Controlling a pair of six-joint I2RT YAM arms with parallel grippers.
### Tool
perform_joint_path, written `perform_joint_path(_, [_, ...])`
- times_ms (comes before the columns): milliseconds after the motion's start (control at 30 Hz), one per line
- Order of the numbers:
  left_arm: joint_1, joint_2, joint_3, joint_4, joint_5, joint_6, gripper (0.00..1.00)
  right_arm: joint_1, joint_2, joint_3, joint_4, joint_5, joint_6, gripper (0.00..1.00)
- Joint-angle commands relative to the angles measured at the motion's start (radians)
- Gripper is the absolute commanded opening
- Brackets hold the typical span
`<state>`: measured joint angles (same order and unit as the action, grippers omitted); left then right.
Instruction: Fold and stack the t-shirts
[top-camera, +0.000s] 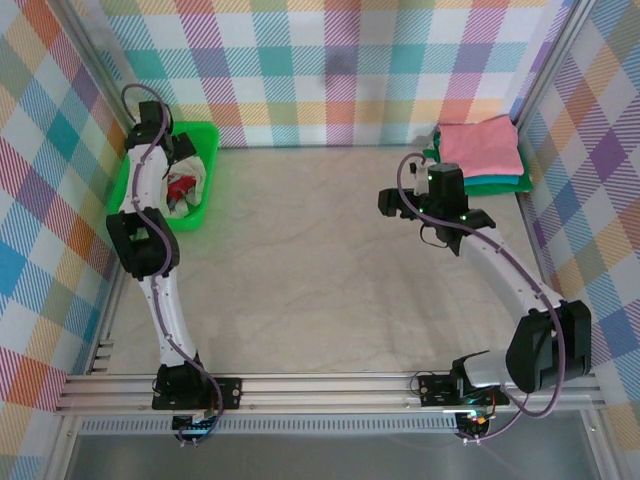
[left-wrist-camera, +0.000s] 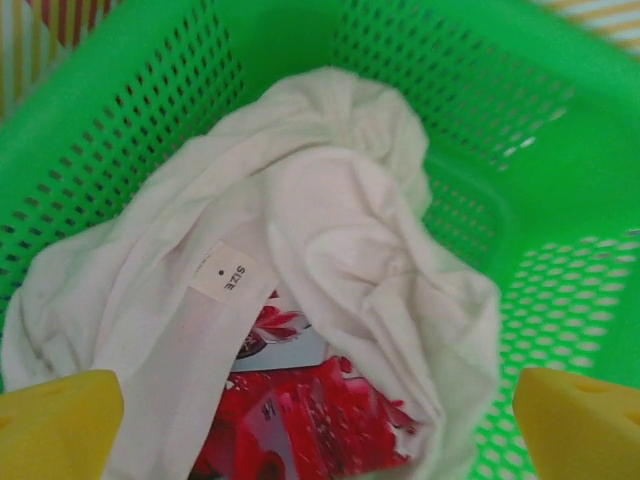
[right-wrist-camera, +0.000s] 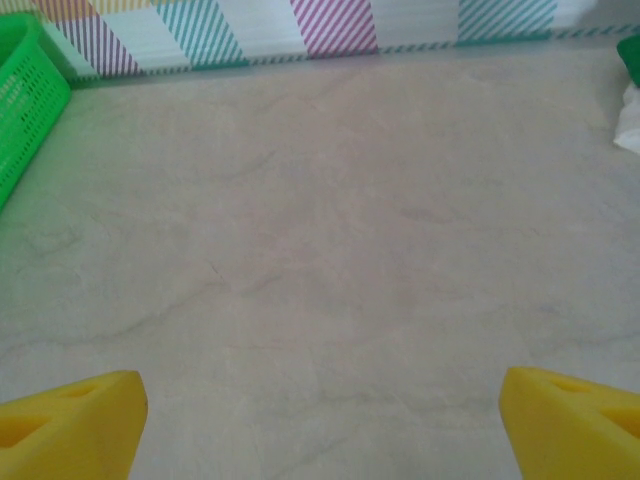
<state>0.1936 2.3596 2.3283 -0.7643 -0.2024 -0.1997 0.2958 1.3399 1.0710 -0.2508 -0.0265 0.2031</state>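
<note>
looking first at the white t-shirt (left-wrist-camera: 340, 250): it lies crumpled in the green tray (left-wrist-camera: 110, 140) at the far left of the table (right-wrist-camera: 320, 220), with its size label facing up and the red-and-black print showing at the near end of the heap. i judge this one not yet started, since it is neither lifted, spread nor folded. at the far right corner of the table sits a stack of folded t-shirts (top-camera: 480, 150), the pink one on top with teal and green edges under it, so that share of the job looks done to me. my left gripper (left-wrist-camera: 320, 420) hangs right over the white shirt inside the tray, its yellow fingers (left-wrist-camera: 60, 425) spread wide on either side of the cloth and holding nothing; whether they touch the cloth i cannot tell. my right gripper (right-wrist-camera: 320, 420) hovers over bare tabletop on the stack's side, its fingers likewise wide apart with nothing between them. what i reckon remains is to pull the white shirt out, lay it flat on the open middle, fold it and set it on the pile.
</note>
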Motion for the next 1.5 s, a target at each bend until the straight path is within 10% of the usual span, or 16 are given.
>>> perform_joint_path(0, [0.026, 0.083, 0.079, -0.078, 0.012, -0.017, 1.00, 0.008, -0.055, -0.022, -0.025, 0.000, 0.009, 0.91])
perform_joint_path(333, [0.054, 0.278, 0.190, -0.016, 0.088, -0.052, 0.95, 0.015, -0.087, 0.002, -0.026, -0.057, 0.030, 0.92])
perform_joint_path(733, [0.076, 0.254, 0.213, 0.010, 0.189, -0.068, 0.00, 0.024, -0.079, 0.054, -0.033, -0.066, 0.055, 0.91])
perform_joint_path(1167, [0.029, -0.252, 0.218, 0.118, 0.245, -0.129, 0.00, 0.023, -0.092, 0.079, 0.020, -0.049, 0.030, 0.93])
perform_joint_path(1467, [-0.235, -0.560, 0.220, 0.079, 0.293, -0.025, 0.00, 0.024, -0.119, 0.089, 0.067, -0.004, 0.048, 0.93])
